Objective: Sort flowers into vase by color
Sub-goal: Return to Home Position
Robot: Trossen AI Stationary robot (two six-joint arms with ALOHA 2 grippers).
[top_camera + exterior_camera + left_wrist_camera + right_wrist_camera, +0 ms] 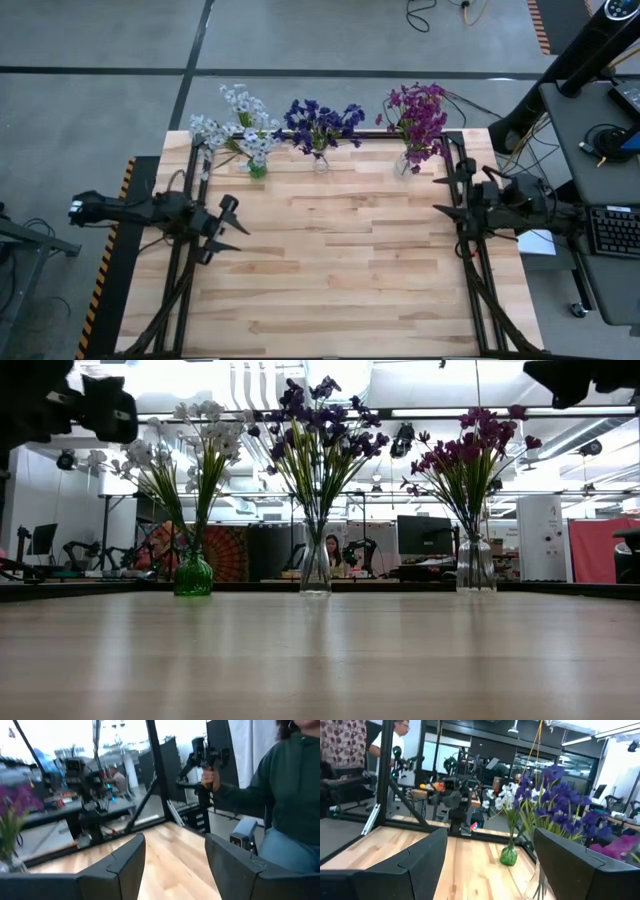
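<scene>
slim-stemmed flowers [318,122] in glass vases [315,568]

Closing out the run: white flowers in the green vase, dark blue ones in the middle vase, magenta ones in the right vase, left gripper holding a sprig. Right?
Not quite: the left gripper is open and holds nothing, as the left wrist view shows. The rest stands.

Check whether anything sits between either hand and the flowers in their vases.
Nothing visible does. Only bare table separates the open left hand and open right hand from the white flowers, dark blue flowers and magenta flowers, all in vases at the far edge.
</scene>
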